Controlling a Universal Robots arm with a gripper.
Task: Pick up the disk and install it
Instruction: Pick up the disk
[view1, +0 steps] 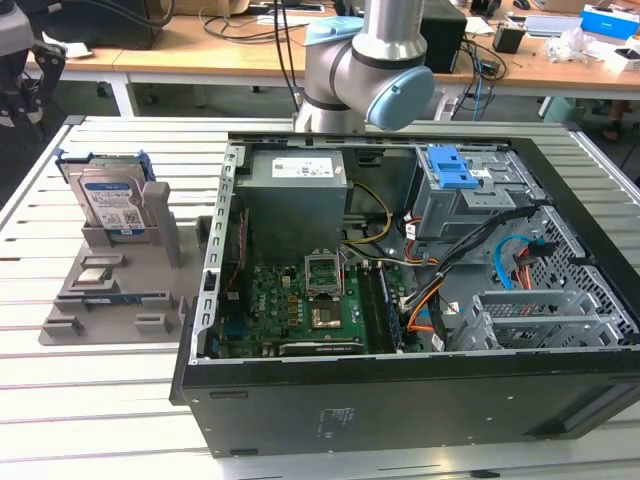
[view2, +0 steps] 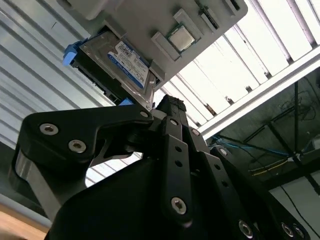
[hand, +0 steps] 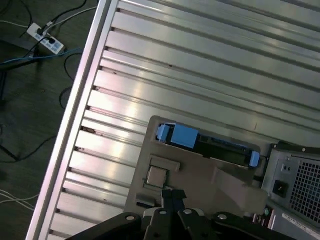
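Well, in the second wrist view the gripper (view2: 170, 104) has its tips pressed together w/ nothing between them. Its black body covers one corner of the disk (view2: 129, 61). The disk stands on edge in a slot of the grey holder (view2: 140, 20), near the tips but apart from them, label & blue rails showing. A square CPU chip (view2: 181, 38) sits in a holder pocket. The open PC case (view1: 400, 390) lies at the exterior view's right of the holder, w/ the blue-topped drive cage (view1: 452, 180) inside.

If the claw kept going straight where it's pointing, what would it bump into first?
The claw would probably hit the grey holder first, close to the small square chip and the standing disk. Depth is hard to judge.
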